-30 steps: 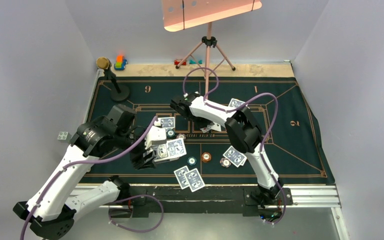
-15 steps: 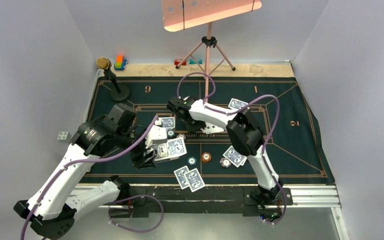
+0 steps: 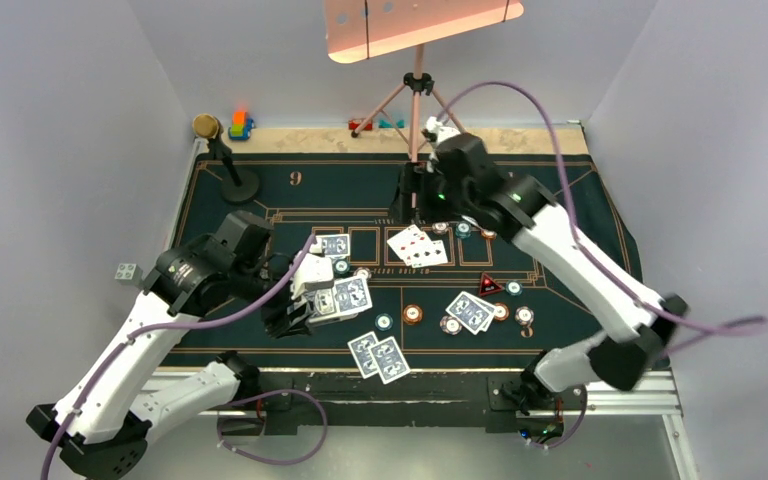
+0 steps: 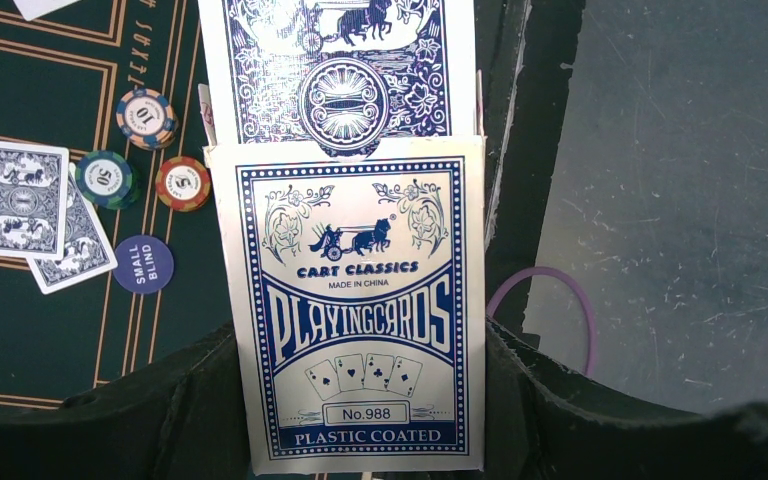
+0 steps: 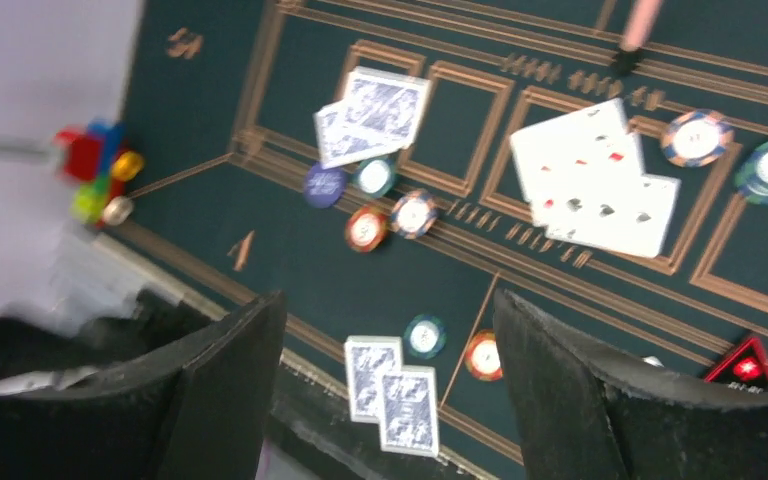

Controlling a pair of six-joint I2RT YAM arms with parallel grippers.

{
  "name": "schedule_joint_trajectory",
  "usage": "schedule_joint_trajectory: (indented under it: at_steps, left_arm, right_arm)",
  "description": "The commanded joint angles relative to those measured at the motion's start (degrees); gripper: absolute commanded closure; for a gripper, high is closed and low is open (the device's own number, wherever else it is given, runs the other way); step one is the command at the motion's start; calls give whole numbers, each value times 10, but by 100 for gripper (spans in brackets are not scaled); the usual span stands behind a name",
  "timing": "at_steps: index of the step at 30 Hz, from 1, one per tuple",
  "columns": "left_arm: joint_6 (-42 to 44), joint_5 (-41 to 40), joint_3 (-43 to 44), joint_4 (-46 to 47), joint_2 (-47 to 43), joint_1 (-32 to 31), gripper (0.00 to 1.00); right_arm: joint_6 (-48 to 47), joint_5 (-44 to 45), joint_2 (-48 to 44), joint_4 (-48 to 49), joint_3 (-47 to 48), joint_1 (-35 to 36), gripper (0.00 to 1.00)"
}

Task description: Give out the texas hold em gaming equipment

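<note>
My left gripper is shut on a blue and white playing card box, with a blue-backed card sticking out of its top. In the top view it hovers well above the mat's front left. My right gripper hangs open and empty, high over the back centre. Face-up cards lie below it. Blue-backed card pairs lie at the front edge, centre right and centre left. Teal, orange and pinkish chips and a red-black triangular marker sit nearby.
A gold-topped black stand and bright toy blocks are at the back left. A pink tripod stands at the back centre. A small white block lies off the mat's left edge. A dark blue small-blind disc lies beside chips.
My right arm has lifted off the mat's centre and swung back, its jaws opening. The face-up cards and more chips now show. The left arm has not moved.
</note>
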Motion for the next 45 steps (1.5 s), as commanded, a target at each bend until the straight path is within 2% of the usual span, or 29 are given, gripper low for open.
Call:
schedule_joint_trajectory:
  at_steps: [1,6,23,30,33,41,45]
  left_arm:
    - [9,-3,-11,25,-7,-1,61]
    - [4,-4,-7,35,-3,-1,61]
    - [0,-16,19,34,7,-1,61]
    - [-19,-12,24,50,12,-1,62]
    - [-23,-2,27,51,15,-1,63]
    - [-25,-3,27,48,10,-1,64]
    - [-26,-1,26,48,9,-1,64]
  right_arm:
    - [32,-219,-103,101,-113,1,19]
    - [86,-322,-154,177,-199,18,13]
    - [182,-379,-87,339,-261,78,6]
    - [182,-373,-100,339,-285,79,4]
    - [176,-372,-102,323,-286,79,9]
    - [176,-353,-127,293,-294,76,30]
    - [174,-344,-141,279,-297,69,35]
